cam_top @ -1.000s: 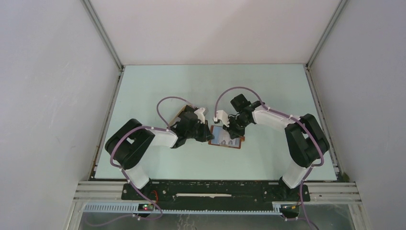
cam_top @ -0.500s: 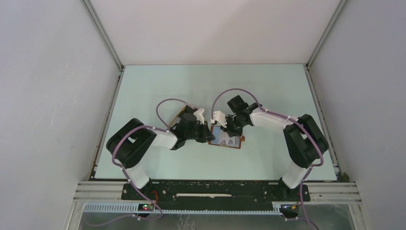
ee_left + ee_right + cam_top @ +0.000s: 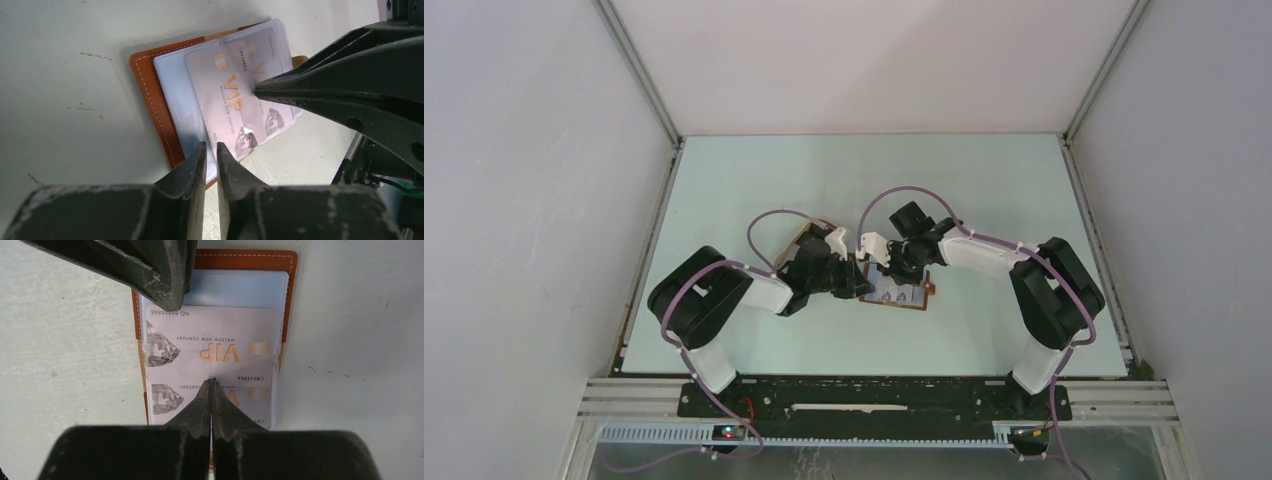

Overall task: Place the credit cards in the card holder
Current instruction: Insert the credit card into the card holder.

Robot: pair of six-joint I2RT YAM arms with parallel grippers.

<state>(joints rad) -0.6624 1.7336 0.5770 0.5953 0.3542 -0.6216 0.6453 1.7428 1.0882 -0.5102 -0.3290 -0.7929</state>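
The card holder (image 3: 916, 300) lies open and flat on the table; its brown leather rim (image 3: 150, 95) frames clear sleeves. A pale VIP credit card (image 3: 212, 347) lies on top, its upper part over a sleeve. A second such card (image 3: 165, 400) sits inside a sleeve. My left gripper (image 3: 211, 147) hovers at the top card's number end, jaws a narrow slit apart with nothing between them. My right gripper (image 3: 211, 381) is shut, with its tips on the top card's long edge near the middle. In the top view the left gripper (image 3: 861, 283) and the right gripper (image 3: 892, 270) meet over the holder.
A brown-rimmed object (image 3: 804, 236) sits just behind my left wrist, mostly hidden by it. White walls stand on the left, right and far sides of the pale green table (image 3: 984, 190). Both arms crowd the middle of the table.
My right gripper has shifted left, further over the holder. The left gripper's jaws have parted slightly.
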